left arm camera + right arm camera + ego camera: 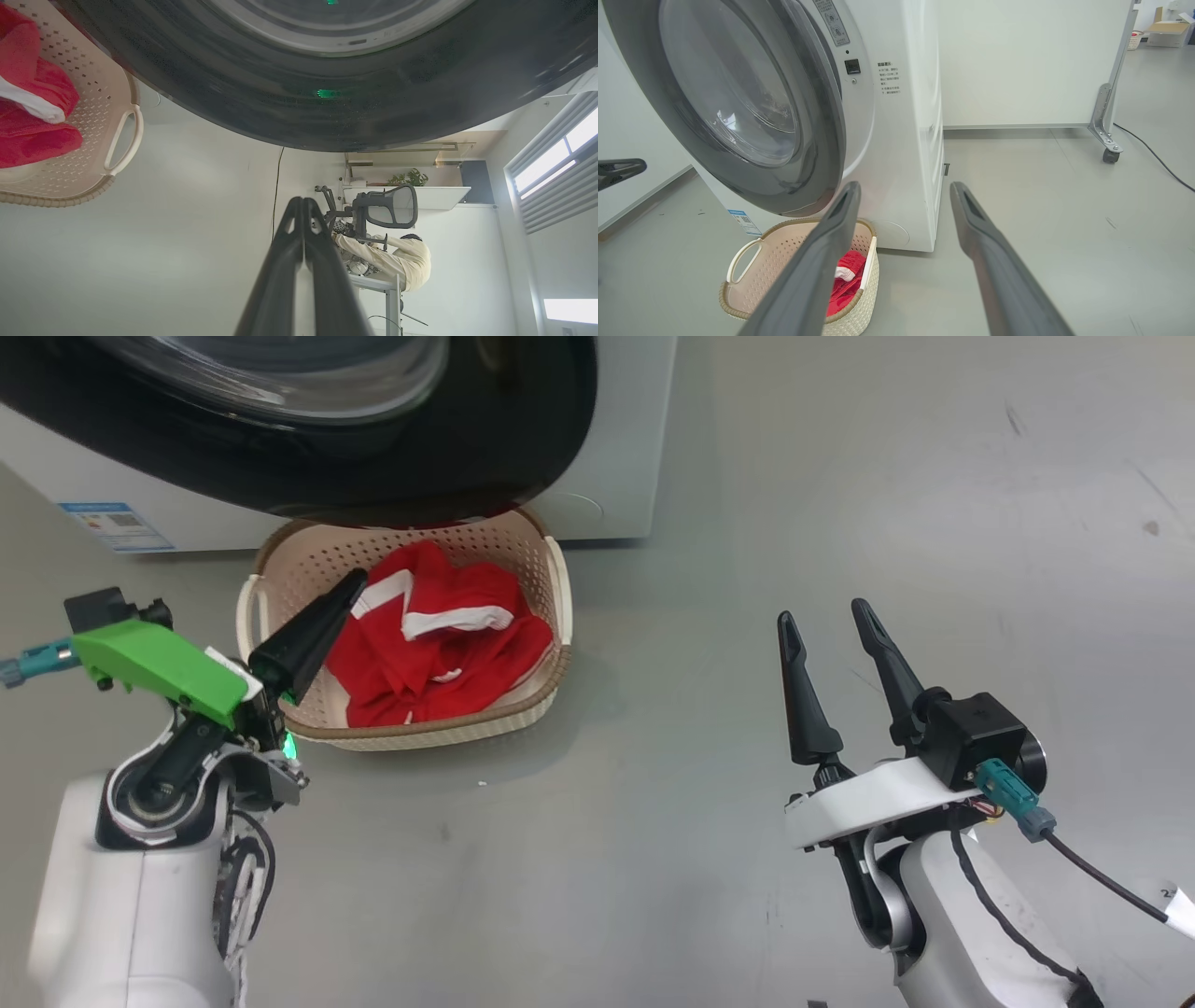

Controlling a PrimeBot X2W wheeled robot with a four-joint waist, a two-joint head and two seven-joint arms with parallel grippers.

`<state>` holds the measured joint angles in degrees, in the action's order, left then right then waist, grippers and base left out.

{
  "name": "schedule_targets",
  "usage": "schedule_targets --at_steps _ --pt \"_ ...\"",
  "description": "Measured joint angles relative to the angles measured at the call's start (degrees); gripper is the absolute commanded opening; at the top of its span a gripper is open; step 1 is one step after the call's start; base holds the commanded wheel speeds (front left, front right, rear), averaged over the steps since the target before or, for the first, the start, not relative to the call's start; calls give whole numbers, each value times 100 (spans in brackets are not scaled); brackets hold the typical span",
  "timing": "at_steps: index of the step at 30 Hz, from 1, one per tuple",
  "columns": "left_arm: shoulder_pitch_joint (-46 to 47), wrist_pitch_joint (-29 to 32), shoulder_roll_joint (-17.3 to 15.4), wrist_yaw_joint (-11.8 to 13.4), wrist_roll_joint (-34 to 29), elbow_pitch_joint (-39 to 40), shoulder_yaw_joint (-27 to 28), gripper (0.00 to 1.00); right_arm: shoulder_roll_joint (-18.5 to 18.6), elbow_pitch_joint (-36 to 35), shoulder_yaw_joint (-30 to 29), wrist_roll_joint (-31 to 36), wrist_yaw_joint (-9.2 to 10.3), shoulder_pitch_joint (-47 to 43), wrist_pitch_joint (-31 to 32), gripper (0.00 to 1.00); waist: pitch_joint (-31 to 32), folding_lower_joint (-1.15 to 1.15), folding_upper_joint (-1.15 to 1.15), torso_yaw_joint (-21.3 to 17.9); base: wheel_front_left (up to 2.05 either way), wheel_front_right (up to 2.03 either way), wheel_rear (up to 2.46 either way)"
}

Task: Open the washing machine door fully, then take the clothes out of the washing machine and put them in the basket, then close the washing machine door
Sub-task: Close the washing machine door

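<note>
Blue sticker (117, 525) on washing machine (616, 448) unreadable — left hand (355, 581) pinched shut, empty; right hand (822, 611) spread wide.

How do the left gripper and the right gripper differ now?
The left gripper is shut; the right gripper is open. The left gripper points across the basket rim; the right gripper stands over bare floor. The left gripper's mount is green, the right gripper's white. Both have long dark fingers and hold nothing.
</note>
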<state>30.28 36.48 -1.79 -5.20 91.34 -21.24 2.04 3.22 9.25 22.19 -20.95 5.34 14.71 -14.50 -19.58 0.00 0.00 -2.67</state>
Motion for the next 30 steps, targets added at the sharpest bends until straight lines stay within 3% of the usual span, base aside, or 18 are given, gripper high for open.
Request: schedule_targets --at_steps 4,16,21,30 --pt "-417 -114 -230 -157 -628 157 -241 0 42 70 -159 1 -71 -130 0 100 293 0 0 387 0 0 0" --pt "-1247 -1181 -798 -175 -2239 910 -577 0 65 99 -345 37 -176 -478 0 100 947 0 0 1283 0 0 0" --pt "-1443 -1845 -965 -175 -2848 1443 -776 0 58 100 -339 52 -253 -545 0 100 1193 0 0 1524 0 0 0" --pt "-2086 -3212 -1724 -176 -4517 1751 -1195 0 46 98 -334 88 -352 -604 0 100 1456 0 0 1695 0 0 0"
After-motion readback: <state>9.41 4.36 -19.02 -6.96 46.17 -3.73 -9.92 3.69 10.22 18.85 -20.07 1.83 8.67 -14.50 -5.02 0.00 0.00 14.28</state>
